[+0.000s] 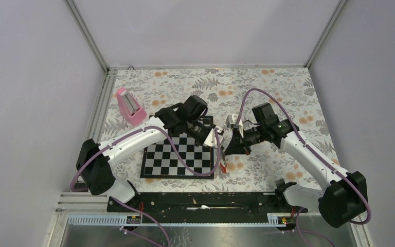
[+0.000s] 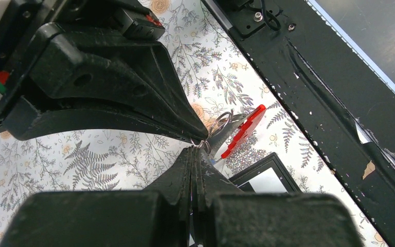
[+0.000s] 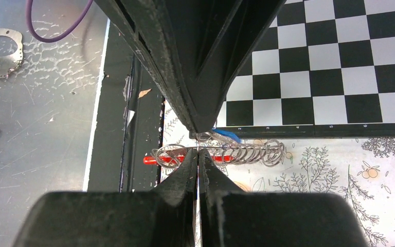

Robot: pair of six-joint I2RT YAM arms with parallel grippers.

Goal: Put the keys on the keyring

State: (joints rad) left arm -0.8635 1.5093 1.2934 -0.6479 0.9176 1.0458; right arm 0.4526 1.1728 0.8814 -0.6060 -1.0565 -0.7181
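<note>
Keyring [image 3: 247, 153]: thin wire loops, looks like a stretched coil in rt wrist view. It is held up off the table just past the chessboard's [image 1: 159, 164] right edge, nr its near right corner. Right gripper [image 3: 198, 152] is clamped on the wire. Left gripper [image 2: 195, 149], also closed, meets it tip to tip; what it pinches can't be told.

Red key [image 2: 244, 131]: flat red tag w/ metal blade, tilted, at the wire, just off the board's corner.

Blue key [image 3: 230, 136]: only a sliver of blue tag shows, betw. coil and board edge.
</note>
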